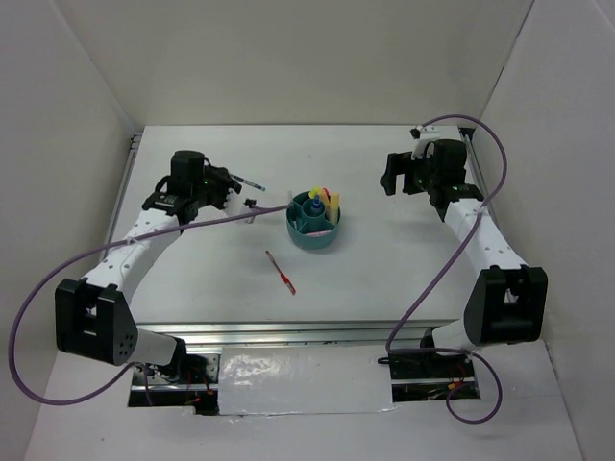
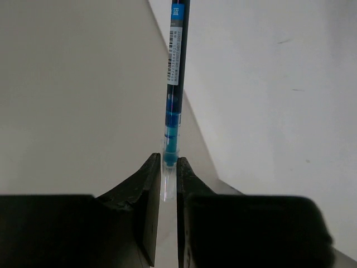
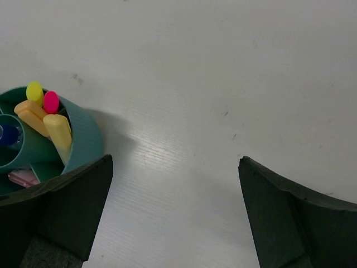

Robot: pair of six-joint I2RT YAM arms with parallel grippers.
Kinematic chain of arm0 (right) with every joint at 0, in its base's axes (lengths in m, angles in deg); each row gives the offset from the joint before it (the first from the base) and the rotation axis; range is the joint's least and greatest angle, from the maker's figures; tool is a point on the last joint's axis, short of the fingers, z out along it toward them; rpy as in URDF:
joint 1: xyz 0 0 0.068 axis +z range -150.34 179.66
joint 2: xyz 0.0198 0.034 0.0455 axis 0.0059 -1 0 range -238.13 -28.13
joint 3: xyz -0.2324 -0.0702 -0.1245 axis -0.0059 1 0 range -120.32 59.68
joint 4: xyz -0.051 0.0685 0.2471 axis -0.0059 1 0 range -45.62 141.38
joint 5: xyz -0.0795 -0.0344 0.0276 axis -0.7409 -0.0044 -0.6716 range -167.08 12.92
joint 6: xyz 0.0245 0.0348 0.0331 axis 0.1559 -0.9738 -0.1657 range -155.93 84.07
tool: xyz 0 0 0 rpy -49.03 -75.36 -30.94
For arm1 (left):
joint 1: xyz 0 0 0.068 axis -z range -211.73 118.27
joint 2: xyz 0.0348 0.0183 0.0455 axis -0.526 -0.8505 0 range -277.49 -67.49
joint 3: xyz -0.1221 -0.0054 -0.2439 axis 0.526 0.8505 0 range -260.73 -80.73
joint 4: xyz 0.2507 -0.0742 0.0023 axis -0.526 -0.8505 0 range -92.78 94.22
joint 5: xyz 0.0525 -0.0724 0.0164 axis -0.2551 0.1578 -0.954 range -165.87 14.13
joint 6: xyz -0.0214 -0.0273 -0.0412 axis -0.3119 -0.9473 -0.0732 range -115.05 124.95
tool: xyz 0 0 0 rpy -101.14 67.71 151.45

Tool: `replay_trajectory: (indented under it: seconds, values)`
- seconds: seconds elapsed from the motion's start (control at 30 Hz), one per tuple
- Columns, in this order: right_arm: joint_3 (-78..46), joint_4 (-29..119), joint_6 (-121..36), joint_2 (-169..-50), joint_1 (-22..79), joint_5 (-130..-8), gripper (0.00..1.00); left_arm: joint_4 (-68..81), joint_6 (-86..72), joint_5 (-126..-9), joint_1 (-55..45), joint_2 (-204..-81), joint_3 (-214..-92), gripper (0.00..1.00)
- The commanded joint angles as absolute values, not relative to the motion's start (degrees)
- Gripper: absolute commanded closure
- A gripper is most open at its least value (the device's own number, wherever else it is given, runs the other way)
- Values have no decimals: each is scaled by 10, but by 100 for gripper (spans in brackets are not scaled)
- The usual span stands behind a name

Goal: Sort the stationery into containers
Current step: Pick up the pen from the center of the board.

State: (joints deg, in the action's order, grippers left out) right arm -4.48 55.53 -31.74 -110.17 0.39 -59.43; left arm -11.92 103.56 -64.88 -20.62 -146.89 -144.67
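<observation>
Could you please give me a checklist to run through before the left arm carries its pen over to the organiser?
1. Left end effector shut on the blue pen: ok.
2. Grip firm enough, given it sits near one end of the pen: cannot tell.
3. Teal organiser upright between the arms: ok.
4. Free compartment for a long pen: cannot tell.
5. Right end effector open, beside the organiser, not over it: ok.
6. Red pen lies off the likely path: ok.
</observation>
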Motion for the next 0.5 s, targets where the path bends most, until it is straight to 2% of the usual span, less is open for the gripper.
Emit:
replay_trajectory:
  seconds: [0.0,0.2,0.33,0.47]
  values:
    - [-45,537,-303,-1072,5,-573,1,-33,1146,-599,-198,-1459,-1431,99]
    - [-48,547,-292,-1069,23,-559,2,52,1303,-525,-207,-1447,-1364,96]
    - [-50,548,-293,-1074,24,-556,2,-26,1456,-466,-228,-1486,-1411,96]
    - [-46,547,-295,-1069,22,-555,2,-94,1540,-443,-241,-1521,-1470,97]
